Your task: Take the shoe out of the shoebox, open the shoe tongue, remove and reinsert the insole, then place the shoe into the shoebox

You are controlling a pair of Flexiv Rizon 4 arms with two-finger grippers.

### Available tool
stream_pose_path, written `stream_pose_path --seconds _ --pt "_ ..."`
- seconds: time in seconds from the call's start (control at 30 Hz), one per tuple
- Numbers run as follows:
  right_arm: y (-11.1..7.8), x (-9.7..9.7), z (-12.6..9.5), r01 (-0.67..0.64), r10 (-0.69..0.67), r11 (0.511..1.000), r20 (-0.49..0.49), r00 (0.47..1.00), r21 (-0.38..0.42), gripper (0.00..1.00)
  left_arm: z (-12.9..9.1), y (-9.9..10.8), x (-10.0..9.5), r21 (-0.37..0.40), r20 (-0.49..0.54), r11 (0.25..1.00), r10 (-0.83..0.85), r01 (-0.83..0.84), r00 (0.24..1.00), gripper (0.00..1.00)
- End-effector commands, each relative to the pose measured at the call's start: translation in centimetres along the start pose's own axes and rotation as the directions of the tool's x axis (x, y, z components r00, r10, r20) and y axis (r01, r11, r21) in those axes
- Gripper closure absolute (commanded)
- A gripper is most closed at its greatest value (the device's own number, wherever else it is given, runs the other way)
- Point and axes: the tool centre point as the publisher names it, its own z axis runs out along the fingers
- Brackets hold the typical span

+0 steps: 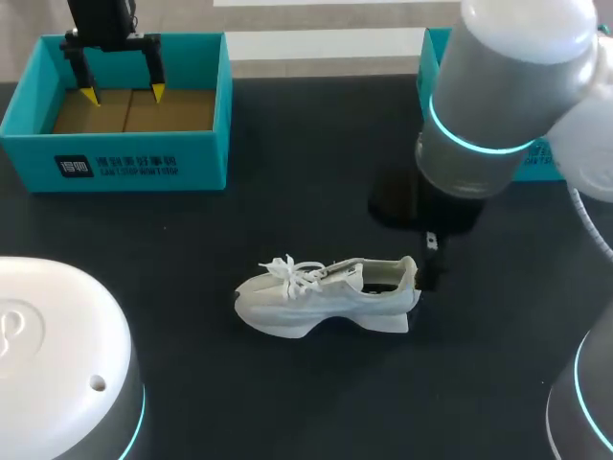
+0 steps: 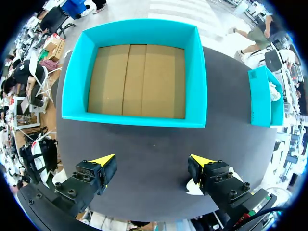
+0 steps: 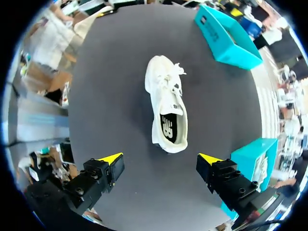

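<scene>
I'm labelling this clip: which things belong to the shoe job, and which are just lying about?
Job: white sneaker; empty teal shoebox under the left claw.
Lying about: second teal box, something white inside.

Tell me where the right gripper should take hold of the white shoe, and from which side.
Probably the heel collar, from above. The shoe stands upright on its sole, opening facing up, heel nearest the open right gripper. One finger could go inside, the other behind the heel.
</scene>
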Motion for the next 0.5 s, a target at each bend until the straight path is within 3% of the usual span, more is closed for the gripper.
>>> stream_pose_path --seconds 0.03,0.27,0.3,0.37,0.5 --pt "-0.8 0.4 0.1 0.334 -0.331 0.938 0.044 0.942 -0.087 0.00 0.0 0.0 0.0 0.001 0.000 1.000 0.000 0.000 1.000 0.00" --pt "-0.8 0.4 0.1 0.334 -0.331 0.938 0.044 0.942 -0.087 0.00 0.0 0.0 0.0 0.001 0.000 1.000 0.000 0.000 1.000 0.00" --pt "-1.3 0.5 0.2 0.315 -0.314 0.941 0.031 0.949 -0.123 0.00 0.0 0.0 0.0 0.001 0.000 1.000 0.000 0.000 1.000 0.00" --pt "-2.1 0.4 0.4 0.284 -0.281 0.910 0.052 0.958 -0.302 0.00 0.0 0.0 0.0 0.001 0.000 1.000 0.000 0.000 1.000 0.00" --pt "-3.9 0.1 1.0 0.223 -0.227 0.863 0.047 0.973 -0.454 0.00 0.0 0.0 0.0 0.001 0.000 1.000 0.000 0.000 1.000 0.00"
